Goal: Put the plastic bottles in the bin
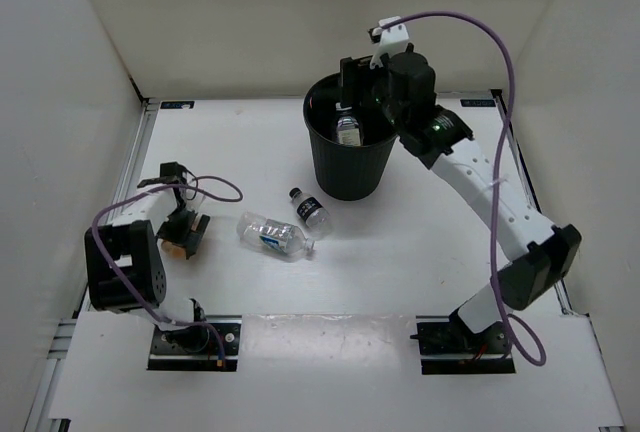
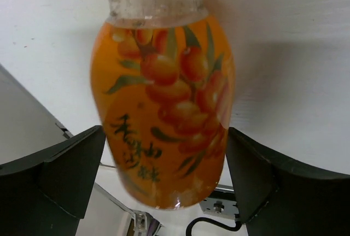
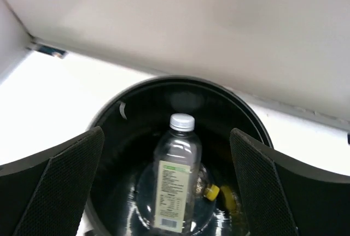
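Right wrist view shows a tall bottle with a white cap and pale label [image 3: 175, 178] resting inside the black bin [image 3: 180, 79], on or near the bottom. Whether it stands upright or leans cannot be told. A small yellow object [image 3: 213, 193] lies beside it in the bin, too unclear to identify.

The bin stands upright on the far side of the white table [image 1: 400, 272], right of centre. Three bottles are outside it:
- A small black-capped bottle [image 1: 310, 209] lies on the table just in front of the bin.
- A clear bottle with a blue label [image 1: 274, 236] lies on its side just beside the small one, toward the near left.
- An orange-labelled bottle with a yellow cap [image 2: 164, 110] lies well to the left, apart from the other two.

The right pincer [image 3: 165, 132] hangs directly over the mouth of the bin. Its jaws are spread wide, with nothing between them.

The left pincer [image 2: 165, 132] is down at the table with its jaws at full spread, and the orange-labelled bottle sits between them. Both pads [image 2: 60, 181] stand close against the bottle's sides, but actual contact cannot be confirmed.

White walls [image 1: 300, 12] enclose the table on the left, the right and the far side.
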`<state>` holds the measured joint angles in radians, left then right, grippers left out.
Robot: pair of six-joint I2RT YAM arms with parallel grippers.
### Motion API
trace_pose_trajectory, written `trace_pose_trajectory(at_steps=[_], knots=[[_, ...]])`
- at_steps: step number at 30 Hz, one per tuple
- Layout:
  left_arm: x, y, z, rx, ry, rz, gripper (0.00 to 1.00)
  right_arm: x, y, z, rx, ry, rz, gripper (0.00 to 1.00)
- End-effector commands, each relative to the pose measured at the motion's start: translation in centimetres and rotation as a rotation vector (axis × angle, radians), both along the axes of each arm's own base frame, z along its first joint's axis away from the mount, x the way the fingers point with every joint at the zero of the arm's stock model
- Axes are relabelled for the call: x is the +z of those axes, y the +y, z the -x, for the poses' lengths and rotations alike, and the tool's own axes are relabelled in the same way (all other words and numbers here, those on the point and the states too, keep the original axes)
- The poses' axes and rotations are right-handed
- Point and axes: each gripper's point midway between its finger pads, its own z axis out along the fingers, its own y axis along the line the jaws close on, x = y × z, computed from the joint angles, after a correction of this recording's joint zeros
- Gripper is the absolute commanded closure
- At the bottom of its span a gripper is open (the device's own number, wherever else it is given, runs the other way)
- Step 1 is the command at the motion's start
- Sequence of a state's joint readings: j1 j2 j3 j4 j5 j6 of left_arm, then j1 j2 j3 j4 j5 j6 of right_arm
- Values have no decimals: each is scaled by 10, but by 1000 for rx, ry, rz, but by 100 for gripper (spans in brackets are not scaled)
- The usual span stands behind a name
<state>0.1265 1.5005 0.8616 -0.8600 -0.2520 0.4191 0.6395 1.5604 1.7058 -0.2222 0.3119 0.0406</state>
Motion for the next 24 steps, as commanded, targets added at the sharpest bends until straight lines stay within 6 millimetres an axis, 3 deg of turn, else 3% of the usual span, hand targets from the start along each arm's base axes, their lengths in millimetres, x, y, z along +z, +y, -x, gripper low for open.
trace_pose_trajectory(at_steps=[1, 4, 5, 8, 10, 13, 16, 17, 19, 20, 21, 22, 23, 24], knots=[[2, -1, -17, 12, -44, 13, 0, 45, -3, 28, 39, -94, -46, 1], [2, -9, -28, -9, -61, 85, 12, 46, -6, 38, 47, -103, -66, 1], [2, -15, -32, -15, -75, 122, 24, 45, -5, 44, 56, -107, -70, 1], [10, -20, -45, -33, -112, 155, 46, 45, -10, 51, 56, -106, -81, 1], [14, -21, -49, -36, -133, 161, 69, 37, -13, 52, 43, -90, -80, 1], [31, -19, -63, -40, -172, 155, 89, 33, -19, 58, 33, -82, -84, 1], [65, -32, -87, -62, -249, 191, 89, 40, -34, 69, -1, -93, -122, 1], [101, -35, -111, -80, -338, 183, 89, 41, -39, 71, -20, -92, -138, 1], [149, -58, -143, -155, -457, 194, 89, 42, -57, 75, -92, -94, -166, 1], [204, -68, -172, -188, -599, 191, 89, 38, -62, 77, -111, -84, -155, 1], [234, -80, -186, -225, -676, 195, 89, 32, -68, 83, -123, -65, -157, 1], [263, -106, -197, -289, -746, 205, 89, 27, -72, 86, -136, -50, -168, 1], [325, -122, -210, -336, -909, 214, 89, 24, -75, 88, -147, -40, -172, 1], [343, -137, -221, -382, -960, 207, 89, 18, -81, 90, -159, -27, -174, 1]])
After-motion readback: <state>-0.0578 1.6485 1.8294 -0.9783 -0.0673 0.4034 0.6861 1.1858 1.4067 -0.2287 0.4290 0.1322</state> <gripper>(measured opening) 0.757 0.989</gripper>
